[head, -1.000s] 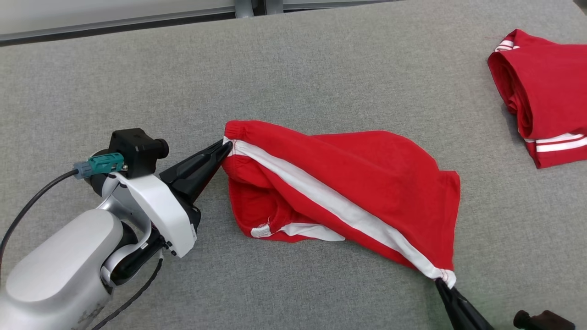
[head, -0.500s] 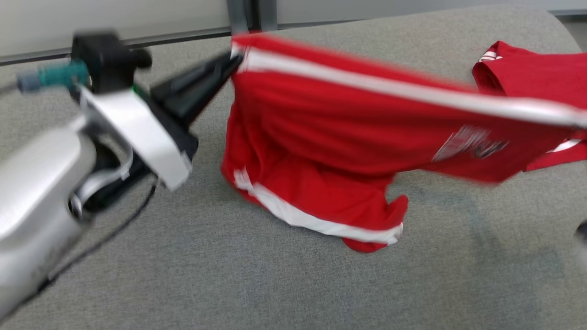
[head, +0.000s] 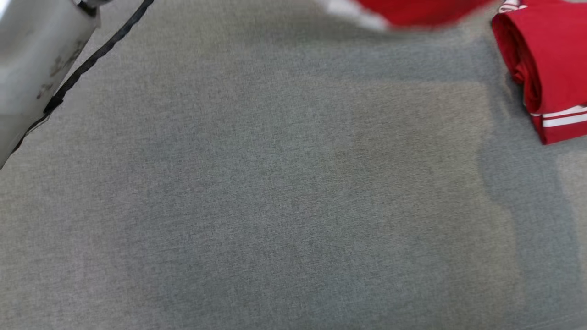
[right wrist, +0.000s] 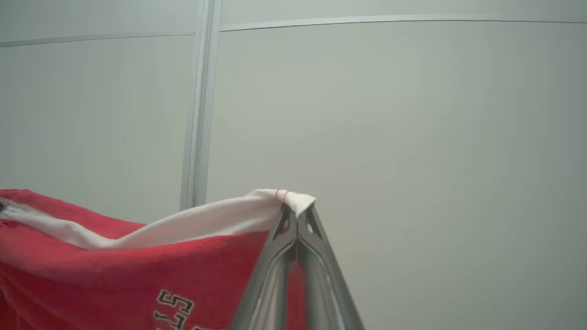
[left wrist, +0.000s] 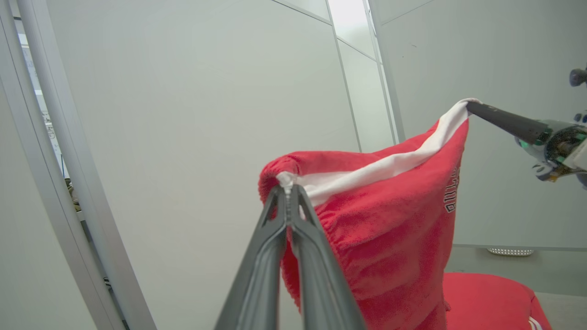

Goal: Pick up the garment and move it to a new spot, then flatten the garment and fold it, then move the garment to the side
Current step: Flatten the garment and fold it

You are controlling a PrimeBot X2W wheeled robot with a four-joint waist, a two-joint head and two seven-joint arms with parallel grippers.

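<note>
The garment (left wrist: 390,220) is a pair of red shorts with a white side stripe and dark lettering, hanging in the air between both grippers. My left gripper (left wrist: 287,189) is shut on the elastic waistband end of the stripe. My right gripper (right wrist: 297,211) is shut on the stripe's other end, at the hem; it also shows in the left wrist view as the dark fingers (left wrist: 500,120) at the upper right. In the head view only the blurred lower edge of the garment (head: 412,11) shows at the top, well above the grey table (head: 275,192).
A second red garment with white stripes (head: 550,73) lies folded at the table's right edge, also seen below the hanging shorts (left wrist: 486,302). My left forearm and its black cable (head: 32,59) cross the upper left. Pale wall panels stand behind.
Both grippers have lifted the garment off the table and stretched it between them; it now hangs high, almost out of the head view. The head camera has also shifted.
</note>
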